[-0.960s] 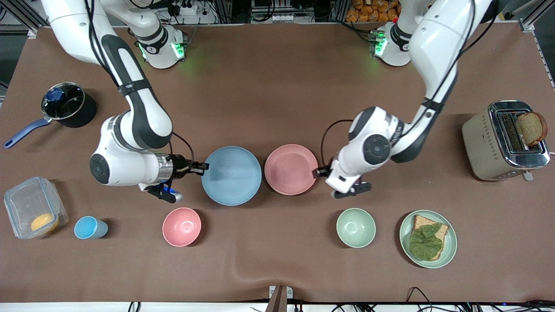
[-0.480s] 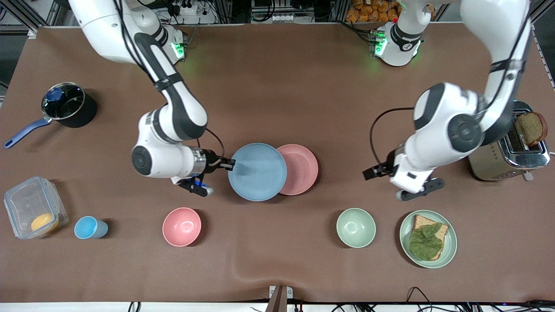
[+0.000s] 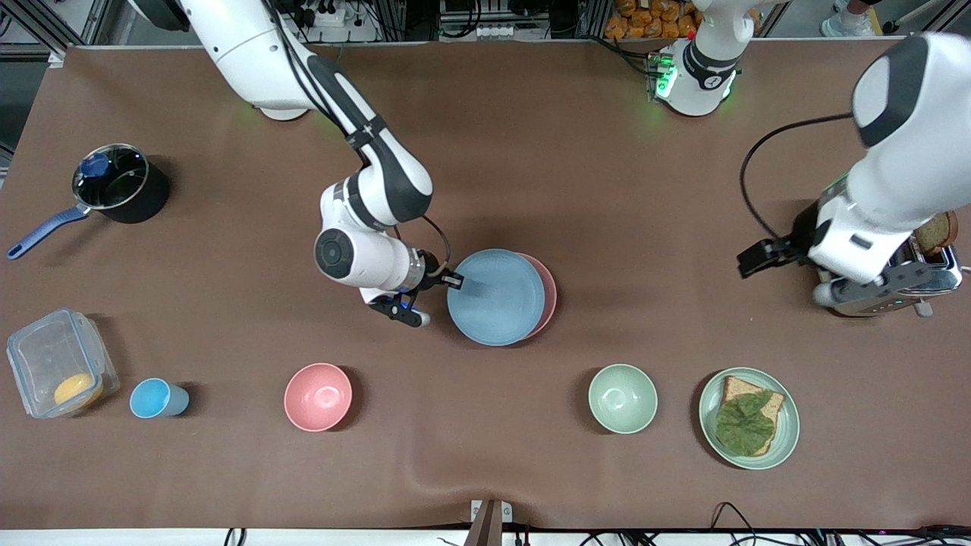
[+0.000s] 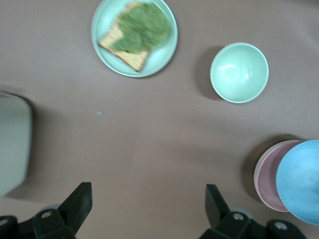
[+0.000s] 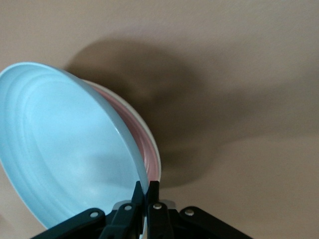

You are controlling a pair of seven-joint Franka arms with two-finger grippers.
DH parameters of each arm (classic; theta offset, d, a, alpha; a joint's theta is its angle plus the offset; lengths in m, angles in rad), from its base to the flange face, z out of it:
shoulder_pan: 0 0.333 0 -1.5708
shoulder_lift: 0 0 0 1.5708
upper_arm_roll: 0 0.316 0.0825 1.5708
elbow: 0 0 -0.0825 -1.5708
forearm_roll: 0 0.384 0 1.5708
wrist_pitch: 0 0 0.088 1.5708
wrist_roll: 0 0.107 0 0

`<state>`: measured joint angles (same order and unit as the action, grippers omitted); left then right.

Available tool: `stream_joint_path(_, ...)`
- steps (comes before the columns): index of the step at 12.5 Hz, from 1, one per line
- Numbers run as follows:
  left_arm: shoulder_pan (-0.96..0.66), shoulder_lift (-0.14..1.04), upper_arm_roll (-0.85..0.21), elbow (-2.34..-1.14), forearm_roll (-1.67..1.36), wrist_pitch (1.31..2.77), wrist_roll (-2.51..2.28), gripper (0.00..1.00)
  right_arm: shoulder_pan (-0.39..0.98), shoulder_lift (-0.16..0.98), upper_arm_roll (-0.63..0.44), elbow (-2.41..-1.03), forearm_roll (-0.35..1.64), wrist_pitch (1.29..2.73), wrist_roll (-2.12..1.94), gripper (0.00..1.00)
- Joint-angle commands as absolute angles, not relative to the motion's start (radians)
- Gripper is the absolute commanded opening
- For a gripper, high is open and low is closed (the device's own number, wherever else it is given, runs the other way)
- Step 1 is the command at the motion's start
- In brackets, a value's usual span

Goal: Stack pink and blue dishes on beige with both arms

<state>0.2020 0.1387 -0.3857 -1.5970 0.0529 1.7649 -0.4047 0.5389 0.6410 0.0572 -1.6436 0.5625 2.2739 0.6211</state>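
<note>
Nearest the front camera, a row along the table: clear lidded container (image 3: 61, 362) with something orange inside, small blue cup (image 3: 155, 398), pink bowl (image 3: 318, 396), green bowl (image 3: 623, 398), and a green plate (image 3: 789, 425) carrying toast topped with a leaf.

Mid-table: right gripper (image 3: 454, 281) has its fingers pinched tight on the rim of the blue plate (image 3: 497, 297). The right wrist view shows that plate tilted, held up at the gripped edge, lapping over the pink plate (image 3: 548, 294) — only a crescent of pink shows on the side toward the left arm's end. Pink plate lies on the beige plate. Under the pink rim the right wrist view shows a thin cream edge; that is the beige plate.

Left gripper (image 3: 762, 256) is up in the air over bare table just beside the toaster (image 3: 884, 292) — fingers (image 4: 78, 204) spread wide, nothing between them. Toaster has a bread slice (image 3: 937, 230) sticking out.

Farther back, toward the right arm's end: a dark saucepan (image 3: 117, 186) with a blue handle.
</note>
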Motion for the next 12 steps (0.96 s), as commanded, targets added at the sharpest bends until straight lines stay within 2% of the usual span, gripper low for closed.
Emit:
stream_joint_path(1,0.268,0.086,-0.39,-1.602,0.113,1.705,-0.297,1.0,0.558,0.652,0.048,-1.628,0.572,2.29,0.637,0.0)
stream_joint_path(3,0.287,0.089,-0.371,-1.485,0.112,1.629,-0.252,1.0,0.564,0.652,0.048,-1.628,0.572,2.293,0.637,0.0)
stream_joint_path(4,0.253,0.078,-0.306,-1.485,0.115,1.629,-0.22,1.0,0.563,0.65,0.048,-1.626,0.569,2.293,0.631,0.17)
stream_joint_path(5,0.232,0.062,-0.273,-1.494,0.101,1.623,-0.169,1.0,0.561,0.652,0.048,-1.625,0.569,2.293,0.637,0.99)
stream_joint_path(7,0.224,0.034,-0.247,-1.508,0.086,1.621,-0.095,1.0,0.558,0.646,0.048,-1.626,0.571,2.29,0.637,1.0)
stream_joint_path(10,0.106,-0.006,-0.068,-1.505,0.014,1.553,-0.08,1.0,0.508,0.611,0.029,-1.628,0.566,2.257,0.62,1.0)
stream_joint_path(12,0.078,-0.005,-0.034,-1.503,0.002,1.549,-0.022,1.0,0.425,0.56,0.0,-1.625,0.49,2.121,0.531,1.0)
